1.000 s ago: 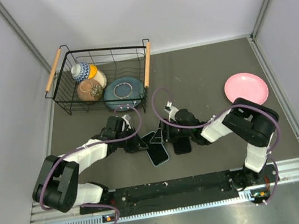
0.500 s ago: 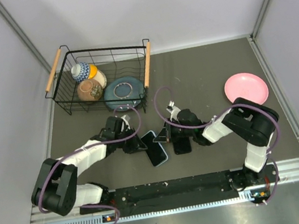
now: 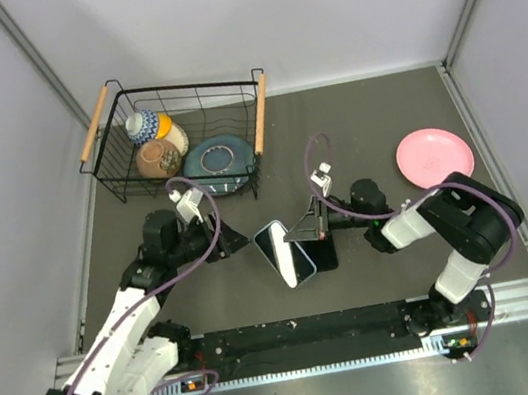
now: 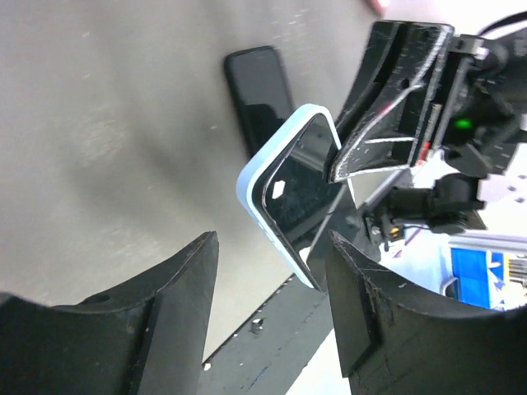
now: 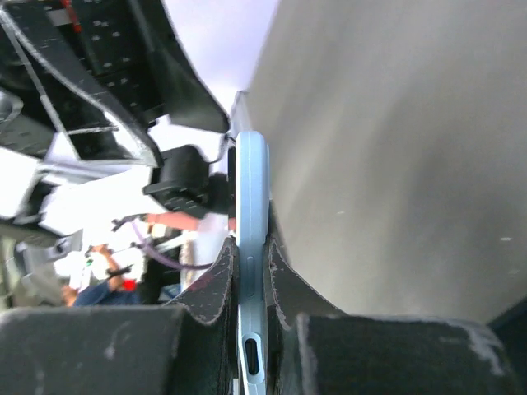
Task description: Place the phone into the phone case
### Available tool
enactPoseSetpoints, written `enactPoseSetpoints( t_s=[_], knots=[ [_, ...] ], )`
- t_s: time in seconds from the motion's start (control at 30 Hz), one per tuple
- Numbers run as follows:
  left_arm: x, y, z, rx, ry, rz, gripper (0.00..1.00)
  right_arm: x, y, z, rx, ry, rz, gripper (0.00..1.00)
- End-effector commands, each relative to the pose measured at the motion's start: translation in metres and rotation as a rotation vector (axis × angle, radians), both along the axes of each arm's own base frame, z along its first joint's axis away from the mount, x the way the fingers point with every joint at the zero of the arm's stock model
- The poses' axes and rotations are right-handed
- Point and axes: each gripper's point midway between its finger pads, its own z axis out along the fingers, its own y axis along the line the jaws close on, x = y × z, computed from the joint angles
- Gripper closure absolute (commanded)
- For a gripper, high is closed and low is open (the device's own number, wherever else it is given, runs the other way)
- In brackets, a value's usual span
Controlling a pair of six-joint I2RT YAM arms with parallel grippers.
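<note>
My right gripper (image 3: pixel 303 235) is shut on the long edge of the light-blue phone case (image 3: pixel 283 252) and holds it tilted up off the table. In the right wrist view the case (image 5: pixel 251 189) stands edge-on, pinched between both fingers of the gripper (image 5: pixel 251 247), its port cutout showing. The black phone (image 3: pixel 323 254) lies flat on the mat just right of the case. My left gripper (image 3: pixel 233 235) hangs open to the left of the case, apart from it. From the left wrist I see the case (image 4: pixel 296 185), the phone (image 4: pixel 257 86) behind it, and my own open gripper (image 4: pixel 272 247) with nothing in it.
A black wire basket (image 3: pixel 256 118) with bowls and a dark plate stands at the back left. A pink plate (image 3: pixel 434 156) lies at the far right. The black base rail (image 3: pixel 307 330) runs along the near edge, close below the case.
The left gripper has opened and moved up. The right gripper has shut on the case and tipped it up off the mat.
</note>
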Motion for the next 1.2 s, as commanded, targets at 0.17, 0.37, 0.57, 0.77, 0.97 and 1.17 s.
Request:
enactPoseSetpoints(
  t_s=[0.17, 0.37, 0.57, 0.77, 0.97, 1.17],
  knots=[
    [-0.024, -0.017, 0.064, -0.223, -0.239, -0.151, 0.40, -0.036, -0.016, 0.098, 0.343, -0.151, 0.178, 1.00],
    [-0.023, -0.021, 0.063, -0.258, -0.236, -0.169, 0.40, -0.043, -0.019, 0.117, 0.375, -0.185, 0.200, 1.00],
    [-0.026, -0.026, 0.057, -0.293, -0.223, -0.207, 0.39, -0.043, -0.020, 0.128, 0.396, -0.174, 0.198, 1.00],
    [-0.027, -0.032, 0.051, -0.351, -0.199, -0.236, 0.38, -0.044, -0.020, 0.138, 0.414, -0.174, 0.202, 1.00],
    [-0.025, -0.037, 0.056, -0.387, -0.208, -0.241, 0.47, -0.046, -0.015, 0.142, 0.426, -0.160, 0.212, 1.00],
    [-0.024, -0.038, 0.052, -0.382, -0.176, -0.223, 1.00, -0.044, -0.012, 0.139, 0.425, -0.149, 0.205, 0.98]
  ],
)
